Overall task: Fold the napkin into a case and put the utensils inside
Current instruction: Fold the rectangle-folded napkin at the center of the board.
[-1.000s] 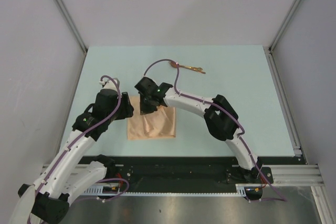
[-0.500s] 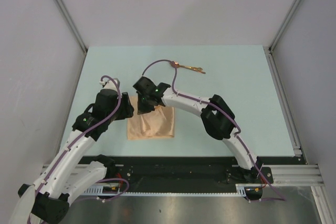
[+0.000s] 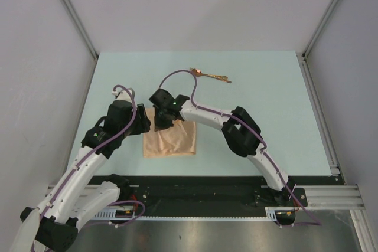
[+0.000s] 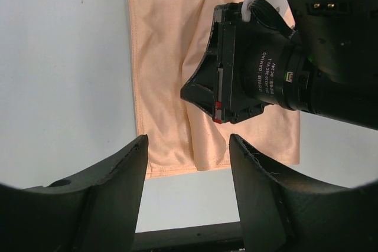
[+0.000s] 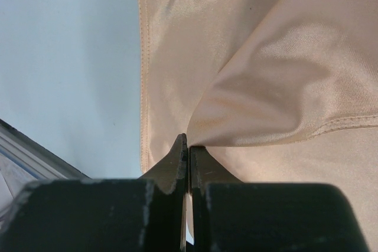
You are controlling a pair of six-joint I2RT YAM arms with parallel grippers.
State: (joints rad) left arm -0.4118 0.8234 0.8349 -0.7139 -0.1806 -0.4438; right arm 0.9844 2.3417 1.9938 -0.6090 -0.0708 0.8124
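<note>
The peach-orange napkin (image 3: 172, 141) lies on the pale green table in front of the arm bases. My right gripper (image 5: 188, 143) is shut on a lifted edge of the napkin (image 5: 283, 75), and a fold of cloth drapes away from the closed tips. It hangs over the napkin's far left part (image 3: 160, 123). My left gripper (image 4: 188, 143) stands open with nothing between its fingers, just off the napkin's (image 4: 159, 57) left edge (image 3: 144, 124). The utensils (image 3: 211, 75), thin and copper-gold, lie together on the table farther back.
Grey walls with metal rails (image 3: 71, 10) close in the table on both sides. A black rail (image 3: 207, 188) carrying the arm bases runs along the near edge. The right arm's purple cable (image 3: 177, 74) arches over the space between napkin and utensils.
My right gripper has shifted slightly left with the napkin edge in its grip, dragging the fold over the cloth. The left arm has stayed put.
</note>
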